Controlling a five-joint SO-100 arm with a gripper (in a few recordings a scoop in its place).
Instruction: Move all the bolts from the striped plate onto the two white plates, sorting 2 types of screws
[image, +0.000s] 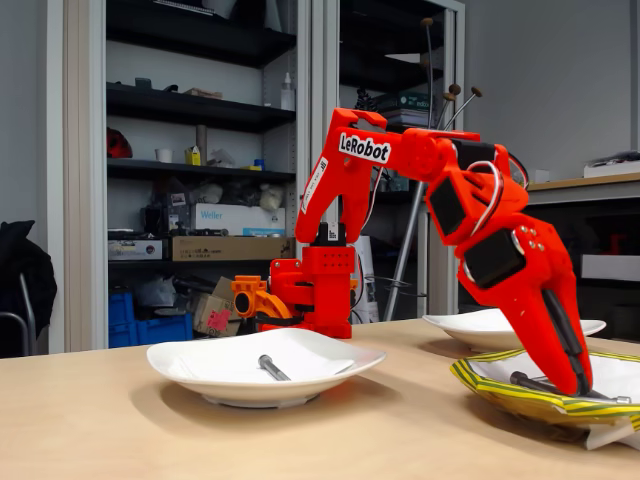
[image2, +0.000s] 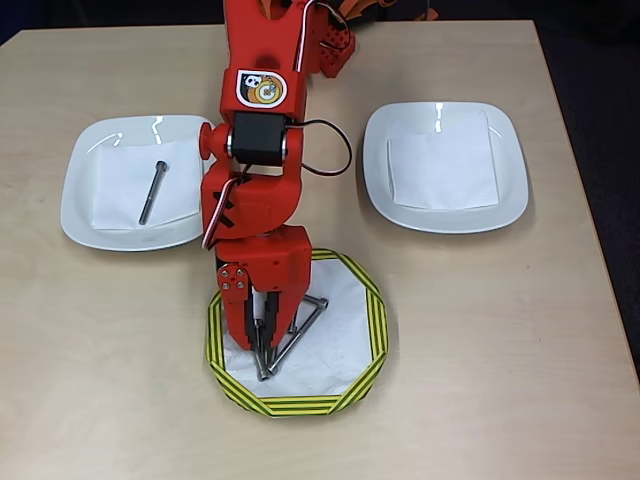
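The red arm (image2: 262, 150) reaches from the far edge of the tabletop (image2: 500, 400) down into the striped plate (image2: 376, 320), which sits near the tabletop's near edge, about midway along it in the overhead view. The fingers (image2: 262, 345) point down onto the plate's white middle, at its left part, their tips close together among the bolts (image2: 295, 335); whether they are clamped on one cannot be told. From the fixed view the fingers (image: 568, 345) slant down into the plate (image: 500, 392), their tip at a dark bolt (image: 530, 381) lying on the plate's floor.

Several long bolts lie on the striped plate just right of the fingers, slanting and crossing one another to form a rough triangle; their lower ends meet near the fingertips.

The white plate (image2: 80, 200) toward the tabletop's left edge in the overhead view holds one long bolt (image2: 153, 192), lying nearly lengthwise on a white paper sheet (image2: 120, 190). In the fixed view this plate (image: 190, 362) stands in the foreground with the bolt (image: 273, 368) in its middle.

The other white plate (image2: 510, 190), toward the right edge, carries a white paper sheet (image2: 442, 170).
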